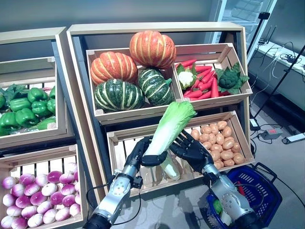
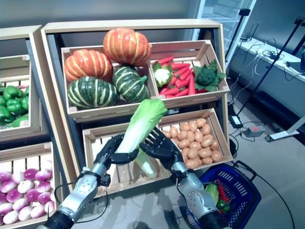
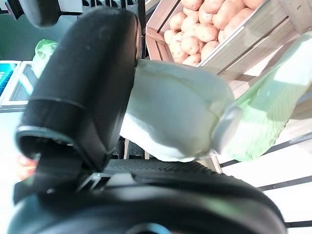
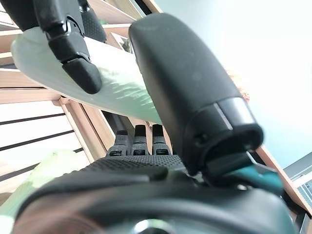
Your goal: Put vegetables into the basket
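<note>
I have the napa cabbage (image 1: 169,126) up in the air in front of the lower crate (image 1: 125,143), tilted with its leafy green top toward the pumpkins (image 1: 152,48) and its pale base down by my hands. My left hand (image 1: 143,153) is wrapped round the white stalk end, thumb and fingers curled on it. My right hand (image 1: 193,150) sits just beside the stalk with fingers spread and relaxed, touching or nearly touching it, not clamped.

My worry is the grip: I judge the cabbage to be long and top-heavy, held only near its base, so it could pivot or slide out of the left hand as I swing it. The blue basket (image 1: 262,191) is low on my right, well apart, already holding a few vegetables. A second cabbage (image 1: 170,168) lies in the crate just below; a drop would land there or on the floor. A careless handover to the right hand could also knock the potatoes (image 1: 220,142) nearby.
</note>
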Tool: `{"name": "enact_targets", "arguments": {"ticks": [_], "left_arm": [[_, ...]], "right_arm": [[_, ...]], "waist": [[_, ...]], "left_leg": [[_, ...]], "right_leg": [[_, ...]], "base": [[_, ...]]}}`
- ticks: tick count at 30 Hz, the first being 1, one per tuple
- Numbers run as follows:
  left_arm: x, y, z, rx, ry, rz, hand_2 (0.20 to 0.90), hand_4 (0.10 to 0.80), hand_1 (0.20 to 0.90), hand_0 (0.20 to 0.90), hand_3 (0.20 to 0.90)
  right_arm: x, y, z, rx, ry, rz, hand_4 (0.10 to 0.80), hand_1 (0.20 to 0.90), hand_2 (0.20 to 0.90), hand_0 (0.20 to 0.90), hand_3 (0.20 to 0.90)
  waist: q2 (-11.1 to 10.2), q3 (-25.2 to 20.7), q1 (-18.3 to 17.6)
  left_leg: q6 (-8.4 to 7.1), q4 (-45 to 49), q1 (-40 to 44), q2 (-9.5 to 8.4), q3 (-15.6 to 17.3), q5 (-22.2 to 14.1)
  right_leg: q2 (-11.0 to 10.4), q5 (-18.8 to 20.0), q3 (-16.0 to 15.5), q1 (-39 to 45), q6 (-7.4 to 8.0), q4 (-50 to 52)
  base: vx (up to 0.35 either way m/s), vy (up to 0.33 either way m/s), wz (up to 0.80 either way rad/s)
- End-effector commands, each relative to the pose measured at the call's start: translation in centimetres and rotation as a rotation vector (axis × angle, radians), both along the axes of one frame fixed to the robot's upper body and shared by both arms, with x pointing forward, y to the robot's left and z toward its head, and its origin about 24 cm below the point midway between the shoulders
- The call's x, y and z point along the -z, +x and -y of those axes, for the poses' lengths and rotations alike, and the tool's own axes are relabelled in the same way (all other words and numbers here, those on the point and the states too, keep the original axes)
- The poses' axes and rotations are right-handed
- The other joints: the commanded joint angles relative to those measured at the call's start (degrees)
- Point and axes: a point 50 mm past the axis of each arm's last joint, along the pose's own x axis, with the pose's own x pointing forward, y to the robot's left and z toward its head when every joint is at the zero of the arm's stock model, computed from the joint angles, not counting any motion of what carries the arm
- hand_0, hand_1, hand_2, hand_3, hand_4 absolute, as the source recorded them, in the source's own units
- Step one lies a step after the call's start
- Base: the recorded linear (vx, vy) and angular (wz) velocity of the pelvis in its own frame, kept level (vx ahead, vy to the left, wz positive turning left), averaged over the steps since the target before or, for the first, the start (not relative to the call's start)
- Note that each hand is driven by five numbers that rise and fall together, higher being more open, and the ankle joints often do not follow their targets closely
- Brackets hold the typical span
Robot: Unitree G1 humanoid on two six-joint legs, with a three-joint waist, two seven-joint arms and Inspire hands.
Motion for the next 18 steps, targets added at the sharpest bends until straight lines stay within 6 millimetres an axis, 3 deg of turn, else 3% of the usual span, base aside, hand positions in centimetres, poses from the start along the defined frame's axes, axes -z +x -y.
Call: {"name": "enact_targets", "arguments": {"ticks": [1, 18], "left_arm": [[-6.4, 2.4, 3.1, 0.186, -0.053, 0.342, 0.3, 0.4, 0.3, 0.3, 0.3], [-5.6, 2.0, 4.8, 0.299, -0.029, 0.313, 0.3, 0.4, 0.3, 0.3, 0.3]], "right_arm": [[-6.6, 4.3, -1.3, -0.031, 0.183, 0.285, 0.8, 0.9, 0.9, 0.9, 0.9], [-12.9, 6.7, -1.6, 0.005, 0.315, 0.476, 0.8, 0.9, 0.9, 0.9, 0.9]], "waist": [[-0.48, -2.11, 0.79], [-0.47, -2.15, 1.5]], "left_leg": [[1.6, 0.09, 2.12, -0.59, 0.35, -4.9], [1.41, 0.09, 2.26, -0.49, -0.1, -5.2]], "right_leg": [[-1.71, 1.58, 0.81, -0.71, -1.14, 0.06], [-1.82, 1.2, 0.92, -0.53, -1.18, 0.06]], "base": [[0.0, 0.0, 0.0], [0.0, 0.0, 0.0]]}}
